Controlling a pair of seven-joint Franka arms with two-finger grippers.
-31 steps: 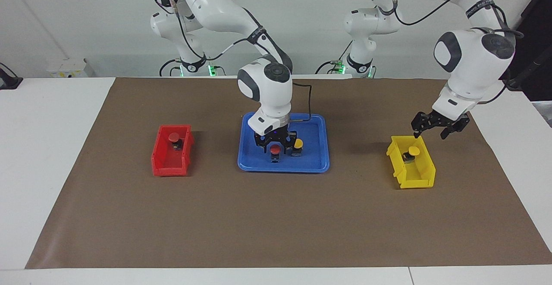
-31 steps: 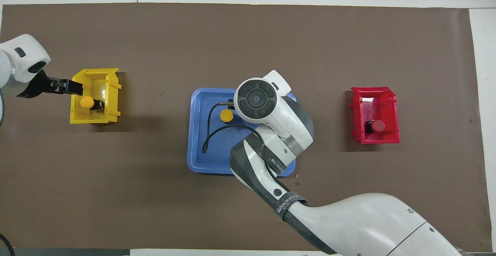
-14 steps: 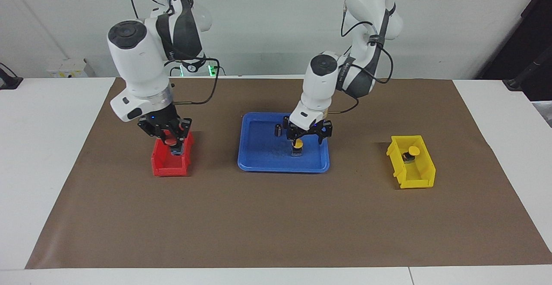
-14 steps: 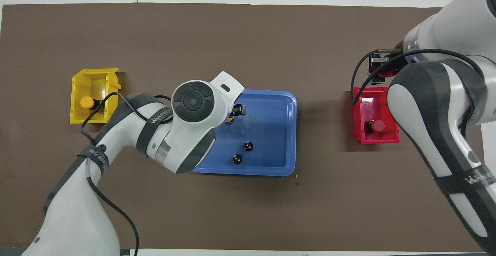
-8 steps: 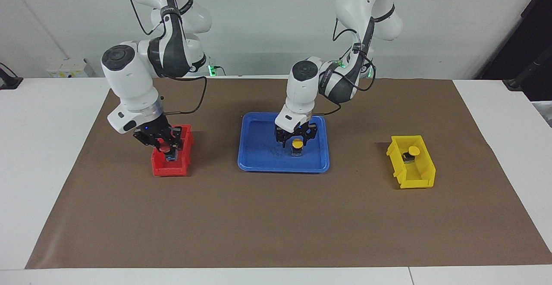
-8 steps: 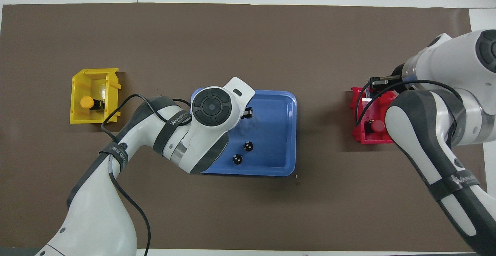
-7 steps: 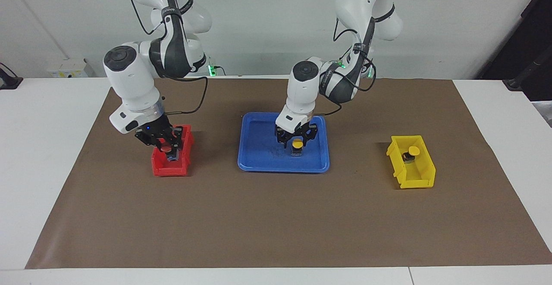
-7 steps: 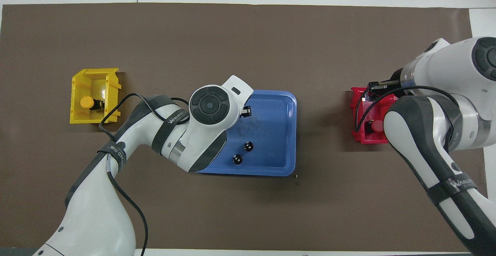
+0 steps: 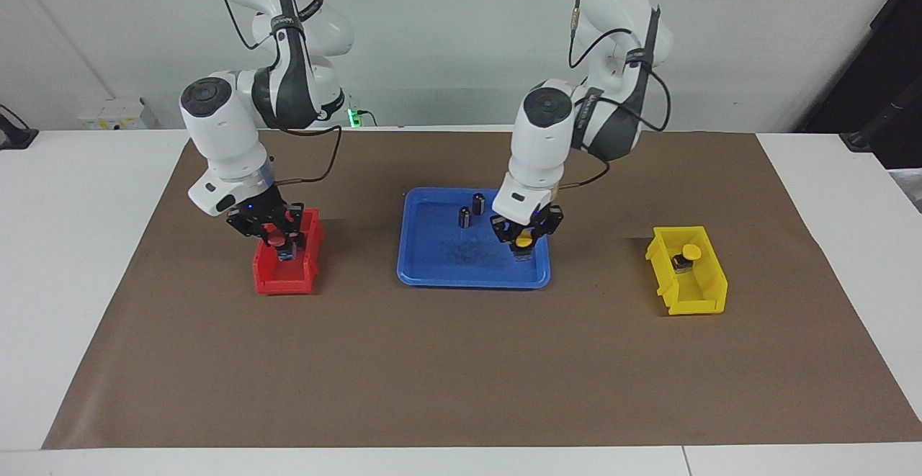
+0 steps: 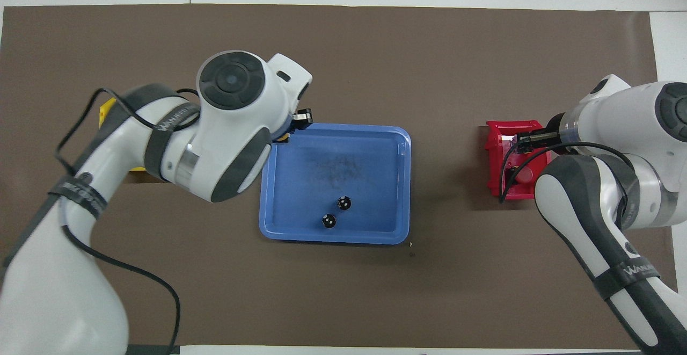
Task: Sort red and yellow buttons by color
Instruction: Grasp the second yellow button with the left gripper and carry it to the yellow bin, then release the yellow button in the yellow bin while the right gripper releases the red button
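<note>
Gripping: left claw (image 9: 525, 237) yellow button (image 9: 524, 240), right claw (image 9: 279, 240) red button (image 9: 277, 239).

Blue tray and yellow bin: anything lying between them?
No. Facing view shows bare brown mat between the blue tray and the yellow bin.

"WANJEED" on right arm's strap (image 10: 637, 271); rest unreadable

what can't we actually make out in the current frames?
- Overhead view: the left arm covers nearly all of the yellow bin, and the yellow button in the left gripper is mostly hidden.
- Overhead view: the right arm hides part of the red bin.
- Facing view: the right gripper blocks the red bin's inside, so the first red button cannot be seen.
- Facing view: whether the held red button touches the bin is unclear.
</note>
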